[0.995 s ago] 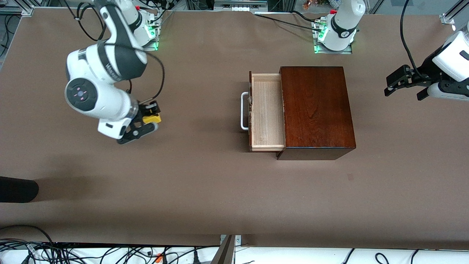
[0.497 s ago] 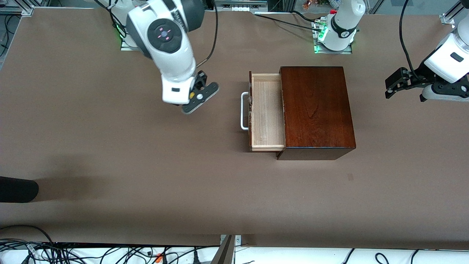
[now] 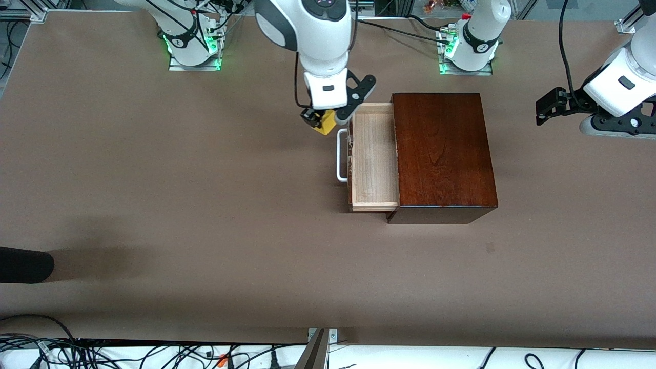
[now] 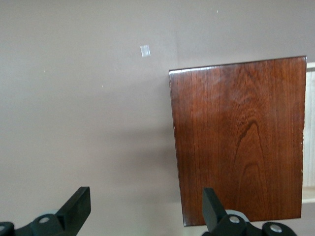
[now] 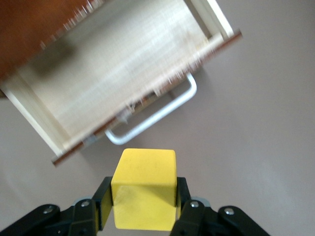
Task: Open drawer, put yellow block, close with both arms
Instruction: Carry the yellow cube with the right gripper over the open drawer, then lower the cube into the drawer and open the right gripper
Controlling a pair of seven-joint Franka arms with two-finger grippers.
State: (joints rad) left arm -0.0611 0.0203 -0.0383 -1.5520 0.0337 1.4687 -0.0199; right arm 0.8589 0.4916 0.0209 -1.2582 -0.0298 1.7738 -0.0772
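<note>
The drawer [image 3: 374,154] stands pulled out of the dark wooden box [image 3: 441,154], its pale tray empty and its white handle [image 3: 340,154] pointing toward the right arm's end of the table. My right gripper [image 3: 322,121] is shut on the yellow block [image 3: 326,126], which hangs over the table just in front of the drawer's front. In the right wrist view the yellow block [image 5: 143,189] sits between the black fingers [image 5: 103,201], with the drawer [image 5: 123,73] and handle [image 5: 157,115] below. My left gripper [image 3: 544,108] waits open past the box's closed end; the left wrist view shows this gripper [image 4: 146,211] empty above the box [image 4: 236,137].
A black object [image 3: 25,264] juts in at the table's edge on the right arm's end, nearer the front camera. Cables [image 3: 102,353] lie along the near edge. A small pale mark [image 3: 490,247] is on the brown table cover nearer the camera than the box.
The right arm has lifted the yellow block and swung it from the right arm's end of the table across to the drawer's front. The left gripper has barely shifted.
</note>
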